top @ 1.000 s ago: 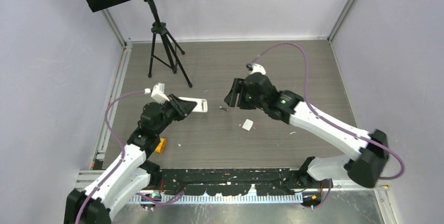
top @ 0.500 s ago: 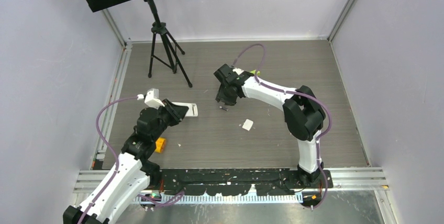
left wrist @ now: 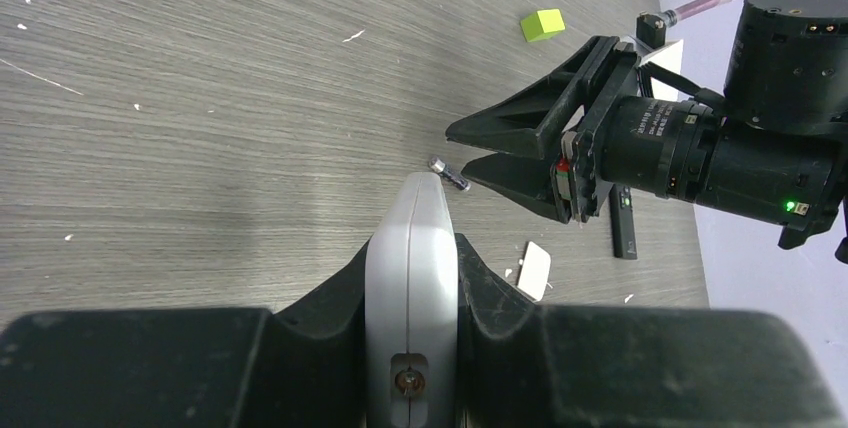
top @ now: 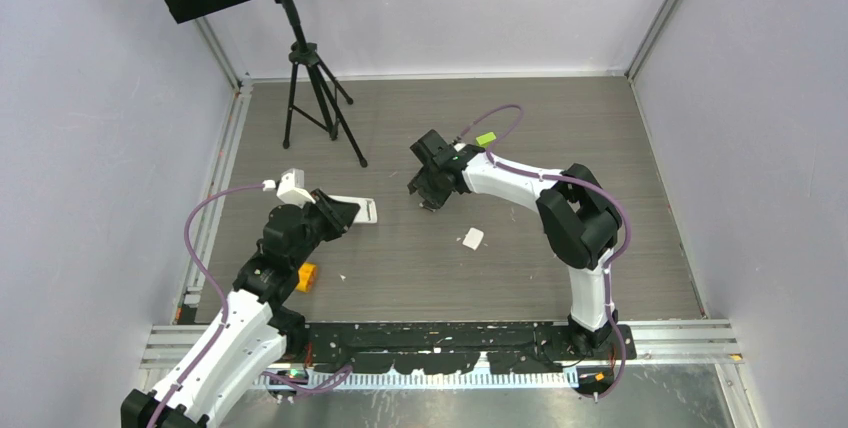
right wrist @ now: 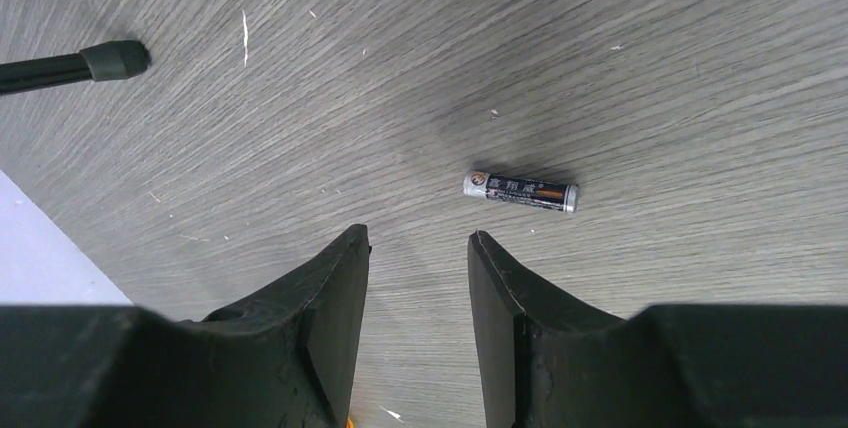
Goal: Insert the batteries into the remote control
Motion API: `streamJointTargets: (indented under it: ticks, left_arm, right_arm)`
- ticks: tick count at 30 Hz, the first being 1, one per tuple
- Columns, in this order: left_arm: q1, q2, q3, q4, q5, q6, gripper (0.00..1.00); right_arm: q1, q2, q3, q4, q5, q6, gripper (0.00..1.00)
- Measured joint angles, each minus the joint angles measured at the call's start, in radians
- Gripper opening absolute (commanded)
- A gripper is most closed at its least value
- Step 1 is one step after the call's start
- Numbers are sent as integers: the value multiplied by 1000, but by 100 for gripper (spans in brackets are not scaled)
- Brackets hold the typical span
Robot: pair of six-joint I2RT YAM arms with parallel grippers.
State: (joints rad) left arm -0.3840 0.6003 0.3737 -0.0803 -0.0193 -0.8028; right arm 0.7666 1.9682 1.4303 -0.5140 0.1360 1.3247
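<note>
My left gripper [left wrist: 412, 248] is shut on the white remote control [left wrist: 411, 293], holding it on edge; from the top view the remote [top: 360, 210] sticks out to the right of that gripper [top: 340, 213]. One dark battery [right wrist: 520, 191] with pale ends lies flat on the wooden table. My right gripper [right wrist: 418, 238] hovers just short of it, open, with nothing between its fingers. In the left wrist view the battery [left wrist: 449, 173] lies between the remote's tip and the right gripper [left wrist: 500, 153]. From the top view the right gripper [top: 428, 193] hides the battery.
A small white cover piece [top: 472, 238] lies right of the grippers. A lime-green block [top: 486, 138] sits behind the right arm, an orange block [top: 306, 276] by the left arm. A black tripod [top: 312, 98] stands at the back left. A slim black bar [left wrist: 622, 223] lies beyond the right gripper.
The right arm has swung in from the right and brought its gripper down over the battery, its jaws narrower than before. The left gripper has drawn the remote slightly left.
</note>
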Motion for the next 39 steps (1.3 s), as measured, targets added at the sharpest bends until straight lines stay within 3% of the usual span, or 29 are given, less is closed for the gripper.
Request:
streamJointTargets:
  ticks: [15, 26, 30, 39]
  left_arm:
    - [0, 8, 0, -2, -12, 12, 0]
    - [0, -1, 0, -7, -16, 26, 0]
    - [0, -10, 0, -11, -21, 27, 0]
    - [0, -25, 2, -35, -34, 38, 0]
  right_arm:
    - [0, 42, 0, -37, 27, 80, 41]
    - [0, 44, 1, -74, 39, 111, 30]
    - [0, 51, 2, -92, 46, 124, 31]
    - [-10, 99, 76, -146, 85, 145, 43]
